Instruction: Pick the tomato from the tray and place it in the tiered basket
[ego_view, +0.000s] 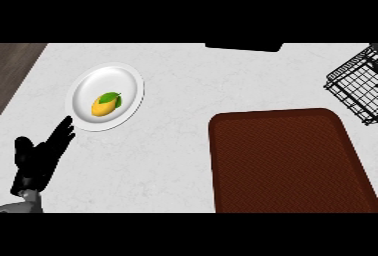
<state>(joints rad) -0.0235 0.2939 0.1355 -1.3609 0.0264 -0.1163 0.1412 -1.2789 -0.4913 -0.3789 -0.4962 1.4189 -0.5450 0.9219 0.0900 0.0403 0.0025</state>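
One white plate (108, 96) lies on the surface (184, 165) at the upper left, and on it sits one yellow fruit with green leaves (106, 104), which looks like a lemon. One dark brown tray (288, 162) with rounded corners lies at the lower right; its floor is bare, and no tomato shows on it or anywhere else in view. One black wire tiered basket (356, 82) stands at the right edge, only partly in view, just above the tray's far right corner and apart from it.

One hand shows: the left hand (38, 160), black, at the lower left, its fingers (63, 131) straight and spread apart, holding nothing; their tips reach close to the plate's lower rim. The right hand is out of view.

The surface is pale marbled stone. A dark wood strip (16, 65) runs along its left edge, and a black object (244, 46) sits at its far edge.
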